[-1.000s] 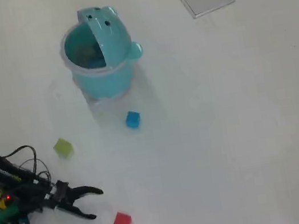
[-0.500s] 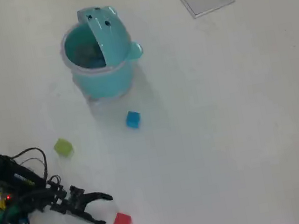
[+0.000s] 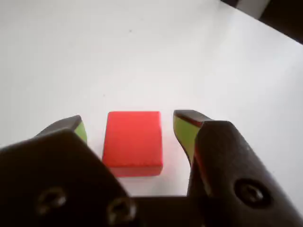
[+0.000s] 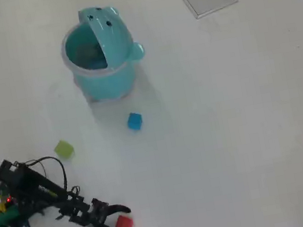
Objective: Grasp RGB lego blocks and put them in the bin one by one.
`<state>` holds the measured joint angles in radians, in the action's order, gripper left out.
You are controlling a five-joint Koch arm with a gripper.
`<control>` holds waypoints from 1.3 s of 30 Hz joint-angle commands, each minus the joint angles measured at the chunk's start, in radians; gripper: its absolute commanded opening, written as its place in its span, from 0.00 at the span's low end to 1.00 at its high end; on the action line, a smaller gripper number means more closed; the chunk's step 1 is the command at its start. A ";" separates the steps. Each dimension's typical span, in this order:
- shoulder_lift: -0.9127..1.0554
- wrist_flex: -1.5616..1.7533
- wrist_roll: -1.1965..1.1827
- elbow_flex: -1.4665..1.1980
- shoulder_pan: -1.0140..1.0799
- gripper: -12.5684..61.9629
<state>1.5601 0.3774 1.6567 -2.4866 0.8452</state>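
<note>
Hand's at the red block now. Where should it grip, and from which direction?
Grip the small red plastic block across its two flat side faces, coming in straight from the hand's present side. The open jaws already straddle it squarely, with a gap each side.

Bright, even light — soft faint shadows, wrist view slightly blurred.

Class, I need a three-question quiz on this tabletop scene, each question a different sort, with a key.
1. True or false: the gripper has its jaws open on either side of the red block.
2. How many blocks lie on the table?
3. Which block lies nearest the turquoise bin: A red, B blue, C yellow-green?

Key: 1 true; 2 three; 3 B.
</note>
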 commanded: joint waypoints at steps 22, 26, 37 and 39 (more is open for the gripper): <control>-0.138 0.034 0.061 0.067 -0.005 0.61; -0.164 0.034 0.060 0.107 -0.002 0.60; -0.195 0.077 0.048 0.118 0.006 0.40; -0.192 0.132 0.038 0.098 0.002 0.36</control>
<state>1.3514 0.4065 1.6997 -2.4053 0.8498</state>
